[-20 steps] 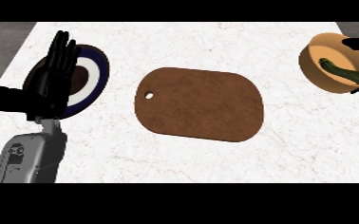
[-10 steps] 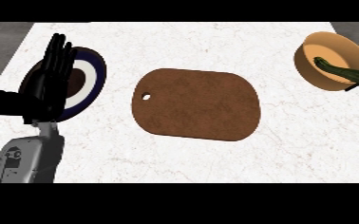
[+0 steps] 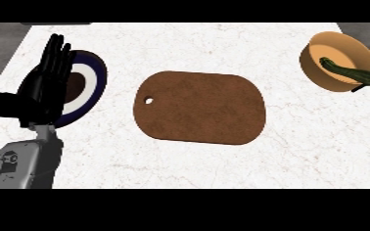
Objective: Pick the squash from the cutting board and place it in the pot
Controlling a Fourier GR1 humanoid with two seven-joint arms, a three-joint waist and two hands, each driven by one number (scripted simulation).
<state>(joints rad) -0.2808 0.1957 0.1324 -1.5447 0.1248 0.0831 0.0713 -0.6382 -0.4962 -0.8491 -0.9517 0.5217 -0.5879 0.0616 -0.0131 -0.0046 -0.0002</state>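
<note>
Head view: a steep look down onto a white marbled counter [image 3: 195, 166], with one arm showing at the left.
Squash: the dark green squash [image 3: 345, 71] lies inside the pot, slanting from the middle of the bowl out toward the rim on the side of the counter's right edge.
Pot: the tan, orange-lined pot [image 3: 325, 54] sits at the counter's right edge, toward the far corner, and is partly cut off by the edge of the view.
Cutting board: the brown cutting board [image 3: 200, 107] lies flat in the middle of the counter, rounded at the corners, with a small hole near its left end; nothing rests on it.
Plate: a round plate [image 3: 94, 73] with a dark blue rim and a white ring sits near the counter's left edge, well apart from the board.
Left hand: the black left hand [image 3: 47, 85] stands at the left edge over the plate, hiding much of it, fingers straight and pointing up, released and holding nothing.
Forearm: the grey forearm [image 3: 29, 164] comes in from the lower left corner.
Right hand: it shows nowhere here.
</note>
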